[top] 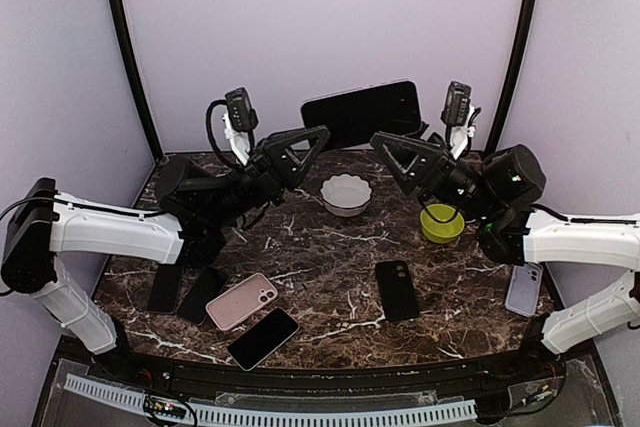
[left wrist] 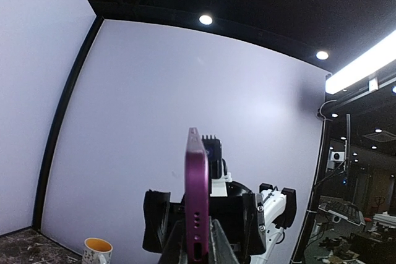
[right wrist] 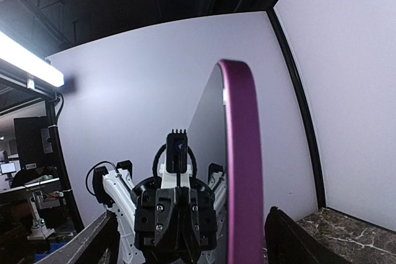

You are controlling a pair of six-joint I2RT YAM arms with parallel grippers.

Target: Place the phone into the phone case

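A purple phone with a dark face is held up on edge above the back of the table. My left gripper (top: 316,137) is shut on its lower end; the left wrist view shows the purple edge (left wrist: 197,183) pinched in that gripper (left wrist: 198,242). My right gripper (top: 384,143) faces it from the other side and is open, one finger (right wrist: 297,239) close beside the phone edge (right wrist: 242,165), the other far off. A black phone (top: 397,290) and another black phone (top: 263,338) lie flat on the table.
A pink phone (top: 241,301), two dark slabs (top: 185,292) and a lilac phone (top: 523,289) also lie on the marble table (top: 320,247). A white bowl (top: 346,193) and a yellow-green cup (top: 441,223) stand under the raised arms.
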